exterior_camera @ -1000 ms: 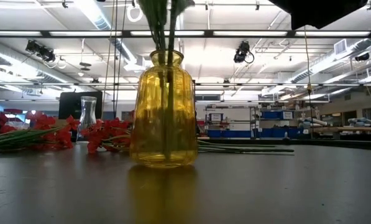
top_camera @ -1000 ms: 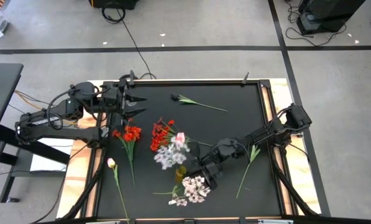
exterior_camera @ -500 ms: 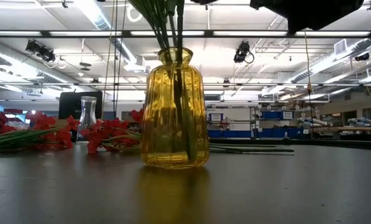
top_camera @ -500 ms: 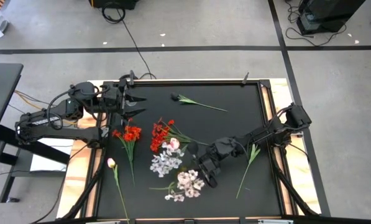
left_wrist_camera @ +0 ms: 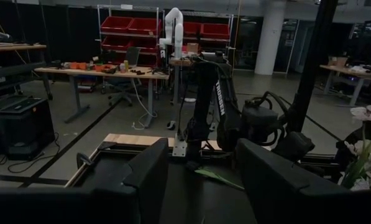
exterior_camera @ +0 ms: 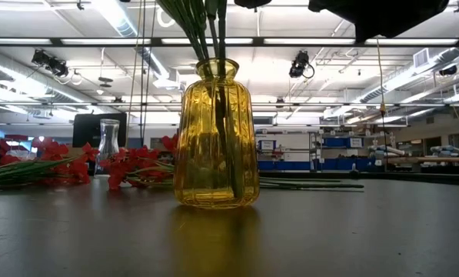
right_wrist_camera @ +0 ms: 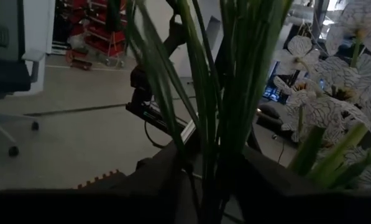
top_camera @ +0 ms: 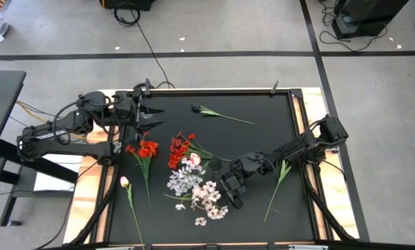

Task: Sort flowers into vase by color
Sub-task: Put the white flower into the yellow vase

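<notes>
The left claw has its two dark fingers spread apart with nothing between them. Straight ahead of it stands the other arm on the dark worktop (white-lilac flowers peek in off to one side). A green stem lies just past the fingers.

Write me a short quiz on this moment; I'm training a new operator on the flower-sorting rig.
1. True or false: the white-lilac flowers stand in the amber vase.
2. Which flowers lie on the table nearest the left gripper? A red; B white-lilac; C yellow.
3. Is the left gripper open or shut?

Key: 1 true. 2 A, the red flowers. 3 open, holding nothing.
</notes>
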You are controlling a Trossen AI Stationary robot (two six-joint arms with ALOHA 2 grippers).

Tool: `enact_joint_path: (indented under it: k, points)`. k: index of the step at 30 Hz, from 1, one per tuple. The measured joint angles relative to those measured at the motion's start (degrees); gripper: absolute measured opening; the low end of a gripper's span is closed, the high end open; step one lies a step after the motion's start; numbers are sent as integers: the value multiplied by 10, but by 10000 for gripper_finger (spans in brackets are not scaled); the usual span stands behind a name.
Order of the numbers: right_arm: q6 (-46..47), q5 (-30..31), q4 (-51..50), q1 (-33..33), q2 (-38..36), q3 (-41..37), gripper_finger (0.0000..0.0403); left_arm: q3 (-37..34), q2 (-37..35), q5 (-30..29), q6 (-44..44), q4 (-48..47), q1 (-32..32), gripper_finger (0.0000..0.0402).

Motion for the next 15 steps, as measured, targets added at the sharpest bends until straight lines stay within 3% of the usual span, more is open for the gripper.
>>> enact_joint_path:
  k: [7,15]
  points:
    - [83,-2,-4,3,0,0,186,0,0,0,0,0,0,197]
    - [223,23,-29,20,0,0,183,0,0,0,0,0,0,197]
